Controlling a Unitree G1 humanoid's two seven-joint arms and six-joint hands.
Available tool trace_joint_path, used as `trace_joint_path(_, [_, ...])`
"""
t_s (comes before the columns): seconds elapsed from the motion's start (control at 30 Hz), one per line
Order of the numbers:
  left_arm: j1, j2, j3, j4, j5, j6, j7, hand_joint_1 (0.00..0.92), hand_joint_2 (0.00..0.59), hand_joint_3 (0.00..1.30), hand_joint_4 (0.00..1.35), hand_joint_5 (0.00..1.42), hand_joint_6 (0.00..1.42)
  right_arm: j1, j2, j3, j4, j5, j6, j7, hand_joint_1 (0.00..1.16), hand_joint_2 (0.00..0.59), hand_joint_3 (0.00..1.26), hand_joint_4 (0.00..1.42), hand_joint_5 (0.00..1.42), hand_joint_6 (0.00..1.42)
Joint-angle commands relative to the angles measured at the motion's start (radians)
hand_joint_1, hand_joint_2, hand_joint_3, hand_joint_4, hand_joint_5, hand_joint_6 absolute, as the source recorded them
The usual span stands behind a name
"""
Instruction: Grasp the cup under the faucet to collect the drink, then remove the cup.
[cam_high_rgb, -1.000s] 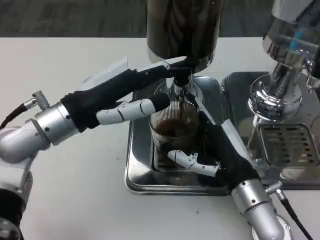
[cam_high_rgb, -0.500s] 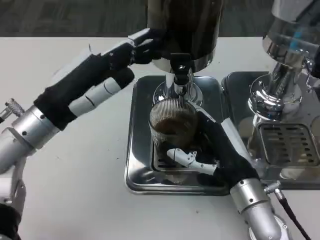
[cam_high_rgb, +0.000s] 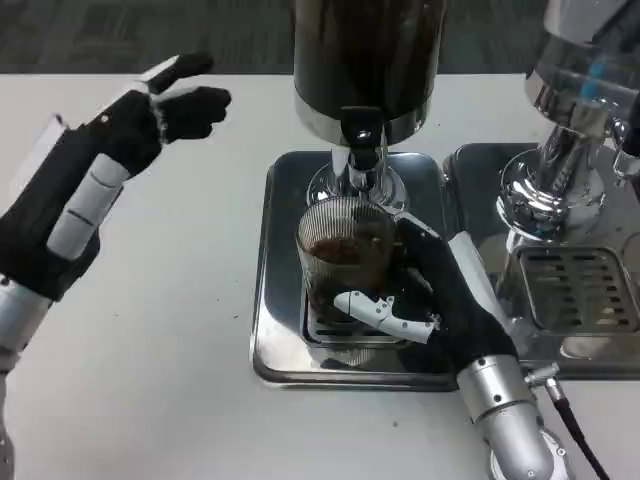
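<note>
Cup (cam_high_rgb: 345, 262): on drip tray (cam_high_rgb: 275, 340) under faucet (cam_high_rgb: 361, 150), dark drink inside.
Right hand (cam_high_rgb: 435, 295): round cup, still closing.
Left hand (cam_high_rgb: 110, 165): raised, well apart, fingers loosely spread, empty.
Status: grasp under way, drink collected; removal pending.

Plain white matte tabletop (cam_high_rgb: 180, 330) fills left & lower frame. Along top edge, strip of dark grey patterned carpet floor (cam_high_rgb: 110, 35) beyond table's far edge. Light even, soft; bright glints on shiny metal at right of frame.
</note>
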Motion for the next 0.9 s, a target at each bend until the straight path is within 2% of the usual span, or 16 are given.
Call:
trace_joint_path(0.03, [0.076,-0.011,0.033,-0.014,-0.004,0.032,0.03,0.0,0.158,0.2,0.29,0.28,0.28,0.012,0.007,0.009,0.034,-0.009,-0.003,-0.016,0.73,0.226,0.37,0.48,0.52,0.62])
trace_joint_path(0.23, [0.138,-0.018,0.052,-0.004,0.007,0.037,0.056,0.0,0.158,0.21,0.3,0.29,0.29,0.011,0.013,0.006,0.053,-0.012,-0.031,-0.05,0.73,0.227,0.42,0.57,0.63,0.82])
trace_joint_path(0.43, [0.153,-0.019,0.054,0.03,0.028,0.041,0.061,0.0,0.164,0.21,0.3,0.3,0.31,0.009,0.019,0.001,0.078,-0.014,-0.071,-0.092,0.75,0.228,0.49,0.66,0.75,0.99])
trace_joint_path(0.9, [0.114,-0.016,0.049,0.14,0.085,0.009,0.061,0.0,0.165,0.22,0.33,0.32,0.32,0.018,0.019,0.0,0.102,-0.053,-0.139,-0.193,0.75,0.22,0.53,0.69,0.81,1.09])
